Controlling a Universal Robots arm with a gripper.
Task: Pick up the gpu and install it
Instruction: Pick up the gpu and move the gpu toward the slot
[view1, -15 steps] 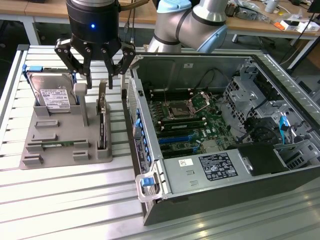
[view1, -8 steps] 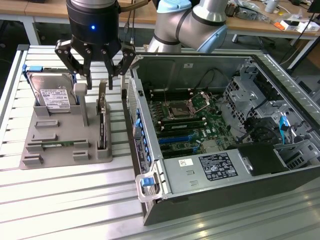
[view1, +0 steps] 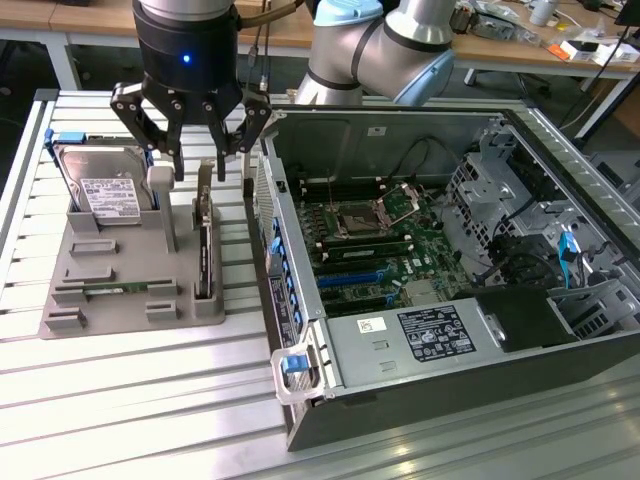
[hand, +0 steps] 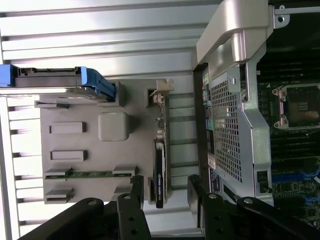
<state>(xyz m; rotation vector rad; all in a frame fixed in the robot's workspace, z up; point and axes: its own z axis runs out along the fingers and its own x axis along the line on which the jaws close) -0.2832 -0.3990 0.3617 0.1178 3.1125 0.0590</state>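
gpu (view1: 205, 250) on edge, beneath spread claw (view1: 212, 172)

Table (view1: 120, 400) ribbed metal; holder (view1: 125, 262) matt plastic (case (view1: 330, 140) dull sheet metal); gripper (view1: 208, 165) matt black.

exterior: high, angled down | wrist: close, down past claw (hand: 166, 184) | shared: tray (view1: 125, 260)

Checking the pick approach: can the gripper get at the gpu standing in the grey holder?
Probably yes: the gripper hangs open right above the gpu, nothing between them; the computer case beside it is close but looks clear.
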